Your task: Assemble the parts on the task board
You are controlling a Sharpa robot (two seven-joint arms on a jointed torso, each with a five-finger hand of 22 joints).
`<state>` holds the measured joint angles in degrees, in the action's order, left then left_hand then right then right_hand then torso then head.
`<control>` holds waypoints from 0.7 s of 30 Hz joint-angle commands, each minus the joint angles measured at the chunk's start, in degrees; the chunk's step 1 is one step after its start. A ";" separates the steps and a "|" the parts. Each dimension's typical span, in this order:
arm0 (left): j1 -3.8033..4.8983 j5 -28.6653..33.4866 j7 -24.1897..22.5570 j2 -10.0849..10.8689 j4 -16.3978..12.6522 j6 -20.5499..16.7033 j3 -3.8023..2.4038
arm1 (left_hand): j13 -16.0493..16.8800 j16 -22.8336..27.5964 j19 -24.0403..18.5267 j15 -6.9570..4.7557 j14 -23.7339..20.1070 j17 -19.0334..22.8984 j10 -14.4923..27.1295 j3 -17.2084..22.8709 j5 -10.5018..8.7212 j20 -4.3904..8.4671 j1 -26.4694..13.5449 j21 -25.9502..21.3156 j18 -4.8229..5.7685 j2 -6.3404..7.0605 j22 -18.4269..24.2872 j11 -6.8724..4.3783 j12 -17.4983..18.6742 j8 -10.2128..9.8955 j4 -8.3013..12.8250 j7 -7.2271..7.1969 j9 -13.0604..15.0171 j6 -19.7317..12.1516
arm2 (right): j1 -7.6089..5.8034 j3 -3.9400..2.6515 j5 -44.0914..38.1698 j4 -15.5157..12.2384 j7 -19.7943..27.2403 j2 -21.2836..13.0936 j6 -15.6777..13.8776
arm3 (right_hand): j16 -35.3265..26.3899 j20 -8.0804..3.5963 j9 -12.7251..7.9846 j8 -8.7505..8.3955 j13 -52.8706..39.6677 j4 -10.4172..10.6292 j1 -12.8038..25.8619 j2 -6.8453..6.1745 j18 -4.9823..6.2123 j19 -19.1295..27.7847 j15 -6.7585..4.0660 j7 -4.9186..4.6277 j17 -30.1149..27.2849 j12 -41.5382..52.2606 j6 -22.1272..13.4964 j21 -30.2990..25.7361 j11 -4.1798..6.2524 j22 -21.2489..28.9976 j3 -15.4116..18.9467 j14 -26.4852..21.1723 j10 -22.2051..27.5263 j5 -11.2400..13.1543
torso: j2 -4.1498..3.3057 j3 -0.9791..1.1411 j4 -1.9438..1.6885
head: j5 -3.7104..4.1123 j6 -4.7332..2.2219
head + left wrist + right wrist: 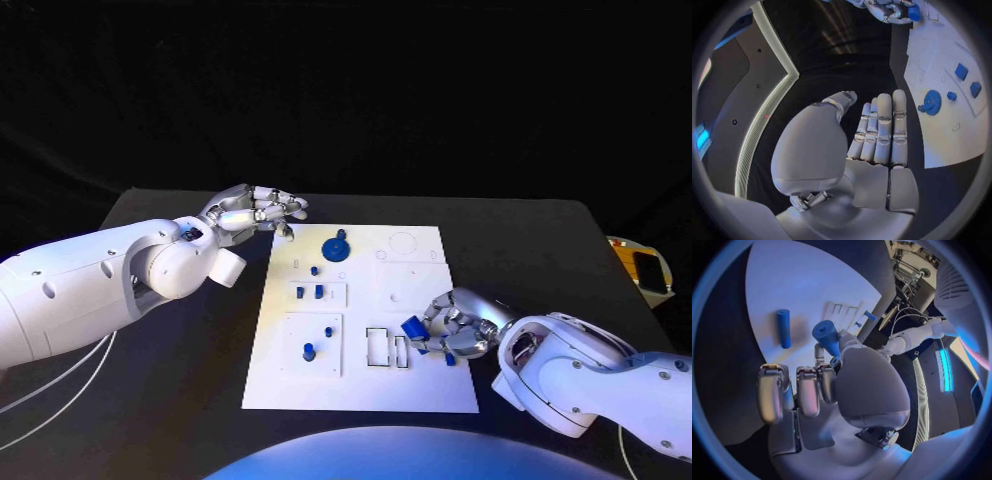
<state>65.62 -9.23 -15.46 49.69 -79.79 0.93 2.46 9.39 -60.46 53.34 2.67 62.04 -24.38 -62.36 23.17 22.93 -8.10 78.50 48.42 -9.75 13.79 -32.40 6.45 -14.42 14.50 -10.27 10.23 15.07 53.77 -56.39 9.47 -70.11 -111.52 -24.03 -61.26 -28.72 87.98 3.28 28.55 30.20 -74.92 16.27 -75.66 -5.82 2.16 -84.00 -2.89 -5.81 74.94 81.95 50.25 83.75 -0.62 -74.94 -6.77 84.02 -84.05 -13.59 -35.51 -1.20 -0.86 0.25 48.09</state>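
nearest to the camera, the right hand (450, 332) rests over the near right part of the task board (433, 400) and pinches a blue cylinder part (826, 336) between its thumb and curled fingers. in the right wrist view this part stands up out of the grip, and a second blue cylinder part (784, 328) lies free on the white plate just beside it. in the head view, small blue pieces show around the fingers of this hand, but i cannot tell them apart there.

more to the middle of the board, two rectangular outlines (389, 347) lie just beside the right hand. two small blue pieces sit in the square area near the left edge, and two more blue pieces (310, 292) stand in the plate above it. a blue gear (338, 247) lies at the far part of the board.

beyond the far left corner of the board, the left hand (260, 211) hovers over the black table (534, 250). its fingers (883, 127) are straight and pressed together side by side, and it holds nothing.
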 commanded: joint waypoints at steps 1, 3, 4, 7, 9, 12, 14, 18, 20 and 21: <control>-0.01 -0.12 -0.11 -0.19 -0.11 1.29 -0.03 | 0.07 -0.14 0.25 -0.19 -0.31 -0.05 0.47 -0.12 0.06 -0.12 0.11 -0.17 -0.79 -0.60 0.07 0.07 -0.29 0.25 -0.17 -0.03 -0.03 -0.23 | -0.52 -0.01 7.89 -0.54 1.38 0.08 -1.85 | 0.30 -0.51 0.10 0.15 -5.79 0.18 -0.17 1.29 -0.86 -4.08 -0.50 1.10 9.12 0.02 1.65 0.08 0.29 -13.35 -0.47 4.82 0.11 0.07 | -0.02 -0.06 -0.01 | -0.02 -0.02; -0.01 -0.12 0.09 -0.22 -0.15 1.49 -0.03 | 0.08 -0.15 0.30 -0.20 -0.33 -0.06 0.49 -0.06 0.10 -0.11 0.27 -0.20 -0.79 -0.69 0.09 0.06 -0.31 0.27 -0.15 -0.04 -0.02 -0.21 | -0.81 -0.02 9.80 -0.77 1.48 0.30 -1.63 | 0.30 -0.52 0.09 0.13 -5.80 0.26 -0.05 1.37 -0.87 -4.08 -0.50 1.09 9.13 0.03 1.68 0.09 0.28 -13.36 -0.51 4.82 0.10 0.03 | -0.07 -0.04 0.00 | -0.14 -0.02; -0.01 -0.12 0.17 -0.22 -0.18 1.58 -0.03 | 0.08 -0.15 0.33 -0.21 -0.35 -0.07 0.52 -0.02 0.12 -0.10 0.39 -0.22 -0.79 -0.75 0.11 0.06 -0.32 0.28 -0.13 -0.03 -0.02 -0.22 | -0.89 -0.02 10.35 -0.81 1.47 0.45 -1.36 | 0.30 -0.52 0.09 0.13 -5.80 0.26 -0.05 1.37 -0.87 -4.08 -0.50 1.09 9.13 0.03 1.68 0.09 0.28 -13.36 -0.51 4.82 0.10 0.03 | -0.07 -0.04 -0.01 | -0.16 -0.06; -0.01 -0.12 0.33 -0.24 -0.27 1.82 -0.02 | 0.08 -0.15 0.33 -0.21 -0.35 -0.07 0.52 -0.02 0.12 -0.10 0.39 -0.22 -0.79 -0.75 0.11 0.06 -0.32 0.28 -0.13 -0.03 -0.02 -0.22 | -1.07 -0.03 11.73 -0.78 1.56 1.11 -0.34 | 0.27 -0.52 0.04 0.04 -5.76 0.39 0.47 1.41 -0.83 -4.02 -0.48 1.03 9.05 -0.04 1.67 -0.09 0.24 -13.31 -0.54 4.80 0.13 -0.10 | -0.06 -0.02 0.03 | -0.24 -0.25; -0.01 -0.12 0.36 -0.28 -0.30 1.91 -0.02 | 0.08 -0.15 0.33 -0.21 -0.35 -0.07 0.52 -0.02 0.12 -0.10 0.39 -0.22 -0.79 -0.75 0.11 0.06 -0.32 0.28 -0.13 -0.03 -0.02 -0.22 | -1.14 -0.03 12.34 -0.67 1.61 1.70 0.49 | 0.28 -0.52 0.02 0.01 -5.86 0.41 0.59 1.47 -0.84 -4.03 -0.47 1.02 9.08 0.04 1.68 -0.06 0.23 -13.31 -0.57 4.81 0.06 -0.16 | -0.04 -0.04 -0.01 | -0.28 -0.24; -0.02 -0.12 0.36 -0.31 -0.30 1.88 -0.02 | 0.08 -0.15 0.33 -0.21 -0.35 -0.07 0.52 -0.02 0.12 -0.10 0.39 -0.22 -0.79 -0.75 0.11 0.06 -0.32 0.28 -0.13 -0.03 -0.02 -0.22 | -1.19 -0.03 13.04 -0.35 1.50 2.70 2.01 | 0.29 -0.51 -0.01 -0.05 -5.90 0.44 1.24 1.55 -0.85 -4.05 -0.44 0.99 9.12 0.05 1.75 0.00 0.20 -13.33 -0.57 4.82 0.03 -0.13 | -0.06 -0.05 -0.05 | -0.23 -0.08; -0.02 -0.12 0.38 -0.31 -0.31 1.87 -0.01 | 0.08 -0.16 0.38 -0.21 -0.37 -0.08 0.54 0.03 0.15 -0.08 0.55 -0.25 -0.79 -0.82 0.13 0.06 -0.34 0.28 -0.11 -0.02 -0.03 -0.24 | -1.20 -0.03 13.24 -0.11 1.20 3.21 3.00 | 0.29 -0.49 -0.03 -0.10 -5.86 0.45 2.20 1.59 -0.85 -4.04 -0.40 0.95 9.12 -0.02 1.83 0.00 0.16 -13.33 -0.42 4.82 0.05 0.11 | -0.08 -0.06 -0.05 | -0.30 0.08; -0.02 -0.12 0.44 -0.34 -0.35 1.93 -0.01 | 0.08 -0.16 0.38 -0.21 -0.37 -0.08 0.54 0.03 0.15 -0.08 0.55 -0.25 -0.79 -0.82 0.13 0.06 -0.34 0.28 -0.11 -0.02 -0.03 -0.24 | -1.17 0.01 13.30 0.77 0.22 4.64 5.58 | 0.33 -0.49 0.20 0.31 -6.07 0.49 7.19 2.24 -0.83 -4.02 -0.48 1.18 9.30 0.03 2.72 -0.07 0.29 -13.31 0.90 4.86 -0.14 -0.32 | -0.10 -0.05 -0.04 | -0.47 0.15; -0.02 -0.12 0.45 -0.36 -0.37 1.94 -0.01 | 0.08 -0.16 0.38 -0.21 -0.37 -0.08 0.54 0.03 0.15 -0.08 0.55 -0.25 -0.79 -0.82 0.13 0.06 -0.34 0.28 -0.11 -0.02 -0.03 -0.24 | -1.11 0.03 13.30 1.10 -0.11 5.18 6.35 | 0.32 -0.53 0.28 0.43 -6.05 0.47 7.75 2.30 -0.82 -4.01 -0.53 1.26 9.25 -0.03 2.89 -0.10 0.37 -13.30 1.14 4.84 -0.13 -0.09 | -0.07 -0.05 -0.02 | -0.54 0.23; -0.02 -0.12 0.45 -0.36 -0.38 1.94 -0.01 | 0.08 -0.16 0.38 -0.21 -0.37 -0.08 0.54 0.03 0.15 -0.08 0.55 -0.25 -0.79 -0.82 0.13 0.06 -0.34 0.28 -0.11 -0.02 -0.03 -0.24 | -1.06 0.04 13.28 1.30 -0.29 5.49 6.70 | 0.30 -0.55 0.31 0.49 -6.07 0.46 7.92 2.31 -0.81 -3.98 -0.56 1.31 9.21 -0.03 2.97 -0.17 0.40 -13.28 1.23 4.84 -0.15 0.10 | -0.06 -0.06 -0.01 | -0.55 0.24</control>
<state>65.60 -9.28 -14.87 49.47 -79.99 1.71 2.48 9.37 -60.46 53.34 2.67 62.04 -24.37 -62.14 23.17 22.94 -8.09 78.88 48.42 -9.75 13.41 -32.35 6.66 -14.41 14.50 -10.27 10.23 15.07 53.77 -57.55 9.48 -57.72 -110.39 -23.55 -56.01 -25.88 87.98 3.28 28.78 30.74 -74.91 16.68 -67.82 -2.73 2.16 -83.99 -2.88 -6.76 74.93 81.95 51.18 83.75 -0.63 -74.92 -5.84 84.02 -84.06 -13.77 -35.60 -1.26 -0.90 -0.21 48.25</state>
